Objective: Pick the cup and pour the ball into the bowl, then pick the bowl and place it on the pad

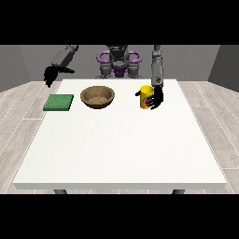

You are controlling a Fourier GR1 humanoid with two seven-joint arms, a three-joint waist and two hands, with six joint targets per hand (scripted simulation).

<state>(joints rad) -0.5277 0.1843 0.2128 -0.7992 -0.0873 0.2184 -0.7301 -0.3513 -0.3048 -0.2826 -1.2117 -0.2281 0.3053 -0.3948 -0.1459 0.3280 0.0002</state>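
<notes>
Fingers (150, 101) curled round yellow cup (146, 94)

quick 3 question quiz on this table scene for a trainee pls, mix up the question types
1. True or false: the yellow cup lies tipped over inside the wooden bowl.
2. Which thing is nearest the robot hand at the view's right? A) green pad B) bowl C) cup
3. Fill in: on the white table, the bowl stands between the pad and the ____.

Key: 1 false, the cup stands upright apart from the bowl; 2 C; 3 cup.
</notes>
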